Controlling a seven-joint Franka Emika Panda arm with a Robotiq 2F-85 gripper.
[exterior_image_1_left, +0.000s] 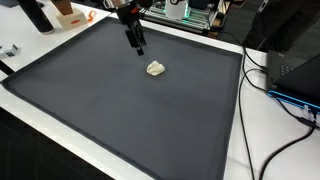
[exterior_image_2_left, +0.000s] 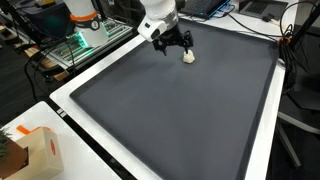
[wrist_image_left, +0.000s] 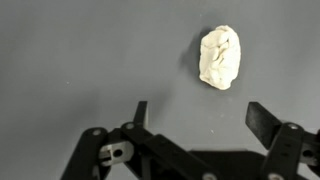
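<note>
— How do the jaws stand?

— Released, spread wide, with nothing between them. In the wrist view the two dark fingers (wrist_image_left: 262, 118) come up from the bottom edge, and only bare mat (wrist_image_left: 80, 60) shows in the gap.

— And the white lump (wrist_image_left: 219, 57)?

— It lies on the dark mat, beyond the fingertips and apart from them. It is roughly in line with the gap, nearer the finger on the right of that view than the one on the left.

— Do the outside cameras agree?

— Yes. In both exterior views the white lump (exterior_image_1_left: 155, 68) (exterior_image_2_left: 188, 57) rests alone on the far part of the mat (exterior_image_1_left: 120, 115) (exterior_image_2_left: 180, 115). The arm (exterior_image_1_left: 128, 12) (exterior_image_2_left: 158, 20) reaches down just beside it, the jaws low over the mat and not touching the lump.

— What is the lump made of?

— It looks crumpled and creased, perhaps paper or cloth, but it is too small in these views to be sure.

— What else is around?

— The mat covers most of a white tabletop (exterior_image_1_left: 235, 150) (exterior_image_2_left: 75, 105). In an exterior view a cardboard box (exterior_image_2_left: 38, 152) stands at the near corner. In an exterior view cables (exterior_image_1_left: 288, 102) trail over the tabletop's edge beside a dark device (exterior_image_1_left: 295, 70). All of these are well apart from the white lump.
</note>
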